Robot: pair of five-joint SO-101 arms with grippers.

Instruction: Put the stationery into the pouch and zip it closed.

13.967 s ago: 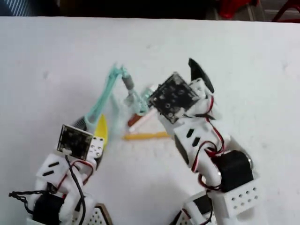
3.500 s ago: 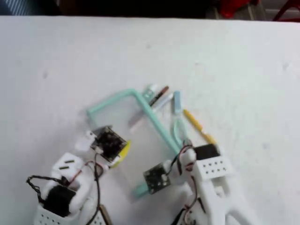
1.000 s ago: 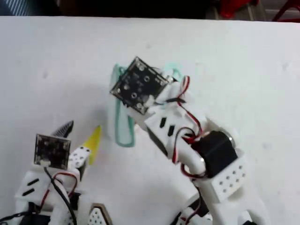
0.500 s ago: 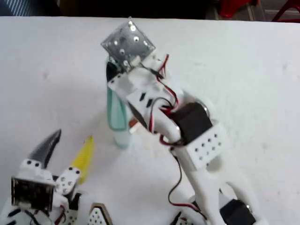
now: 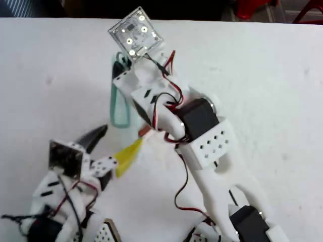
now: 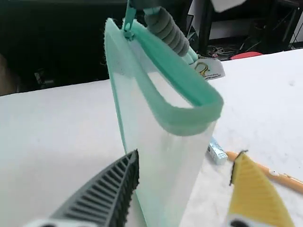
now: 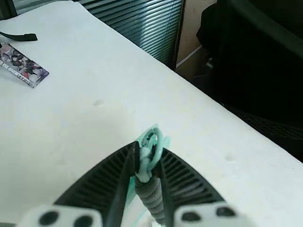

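Note:
A clear pouch (image 6: 161, 142) with teal trim hangs upright, its open mouth at the top; it shows as a teal strip (image 5: 120, 103) from above. My right gripper (image 7: 144, 158) is shut on the grey loop (image 7: 150, 194) by the zipper pull, holding the pouch up near the table's back (image 5: 121, 65). My left gripper (image 6: 188, 158) is open, black finger (image 6: 106, 191) and yellow finger (image 6: 255, 191) to either side of the pouch's lower part (image 5: 121, 135). A yellow pencil (image 6: 267, 174) and a small blue-white item (image 6: 217, 153) lie on the table behind the pouch.
The right arm (image 5: 202, 136) stretches across the table's middle, over a brown stationery end (image 5: 144, 132). A printed card (image 7: 21, 66) and a black strap (image 7: 19, 35) lie far off on the white table. The table's back edge (image 5: 227, 19) borders a dark room.
My left gripper has swung from the front edge up toward the pouch, fingers still apart. The right arm has carried the hanging pouch slightly farther back.

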